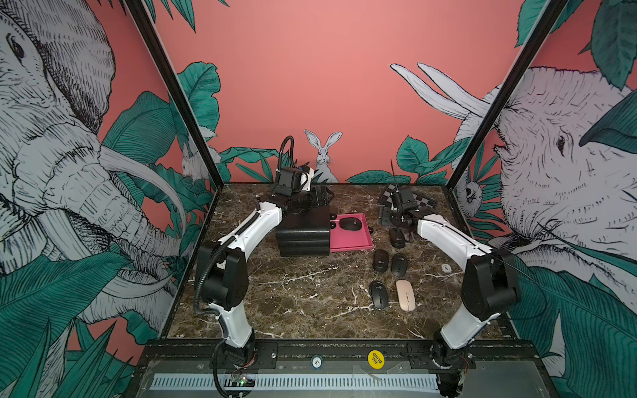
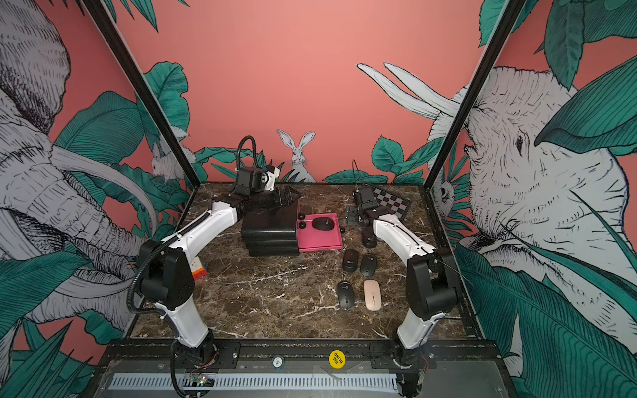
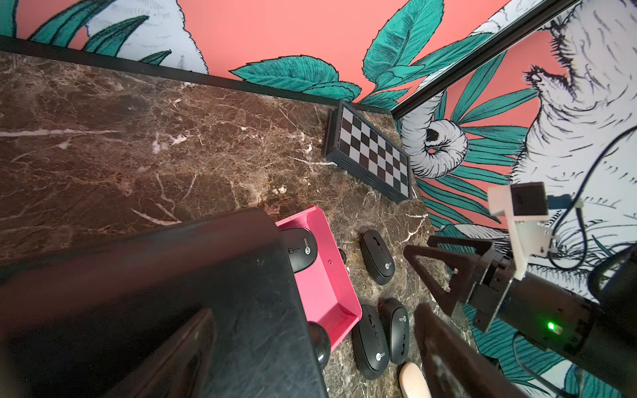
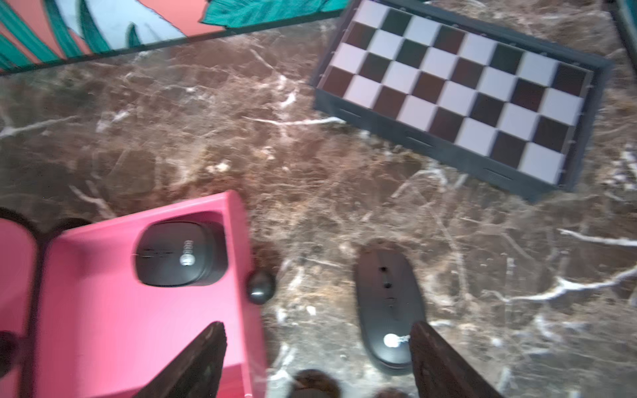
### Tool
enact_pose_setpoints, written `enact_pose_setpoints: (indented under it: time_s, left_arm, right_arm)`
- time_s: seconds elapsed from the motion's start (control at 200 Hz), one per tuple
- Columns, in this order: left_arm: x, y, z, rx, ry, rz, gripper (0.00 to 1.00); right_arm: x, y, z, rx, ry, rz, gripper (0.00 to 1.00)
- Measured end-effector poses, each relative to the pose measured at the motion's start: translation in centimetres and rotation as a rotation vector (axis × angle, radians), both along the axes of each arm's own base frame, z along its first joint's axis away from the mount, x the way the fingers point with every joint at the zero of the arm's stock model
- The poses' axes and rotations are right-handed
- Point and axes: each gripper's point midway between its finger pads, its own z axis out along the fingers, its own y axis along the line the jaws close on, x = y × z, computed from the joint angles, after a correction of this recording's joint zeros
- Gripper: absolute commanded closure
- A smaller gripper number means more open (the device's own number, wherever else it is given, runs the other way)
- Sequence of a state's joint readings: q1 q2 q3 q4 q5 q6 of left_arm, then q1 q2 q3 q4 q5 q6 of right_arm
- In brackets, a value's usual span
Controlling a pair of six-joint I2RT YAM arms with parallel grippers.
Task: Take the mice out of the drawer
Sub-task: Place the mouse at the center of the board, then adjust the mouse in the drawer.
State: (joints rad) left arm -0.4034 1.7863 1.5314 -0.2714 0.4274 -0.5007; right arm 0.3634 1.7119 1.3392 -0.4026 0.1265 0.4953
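The pink drawer point(image 1: 351, 242) stands pulled open, one black mouse point(image 1: 350, 224) lying flat at its far end; on the tabletop point(image 1: 293, 293) beside it lie a lone black mouse point(image 1: 397, 237), a black pair point(image 1: 381, 261) side by side, and a nearer black mouse point(image 1: 378, 295) just beside the pale pink-cream mouse point(image 1: 405, 295); all seemingly top-up.

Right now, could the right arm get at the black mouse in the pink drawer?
Probably yes: the drawer is pulled out, the mouse lies uncovered, and the open right pincer hovers close by.
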Motion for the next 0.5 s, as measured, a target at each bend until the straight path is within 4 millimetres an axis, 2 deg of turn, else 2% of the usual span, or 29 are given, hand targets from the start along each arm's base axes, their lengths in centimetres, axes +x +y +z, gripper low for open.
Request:
enact_pose_setpoints:
  time_s: [0.18, 0.325, 0.5]
  left_arm:
    - [0.1, 0.0, 0.0, -0.002, -0.002, 0.0, 0.07]
    - [0.1, -0.1, 0.0, -0.003, -0.003, 0.0, 0.07]
    - [0.1, -0.1, 0.1, -0.006, -0.003, 0.001, 0.07]
  right_arm:
    - [0.9, 5.6, -0.3, 0.091, 0.03, 0.013, 0.19]
    - [1.6, 9.7, -2.2, 0.132, 0.074, 0.03, 0.19]
    - [2.5, 11.4, -4.8, 0.136, 0.111, 0.071, 0.19]
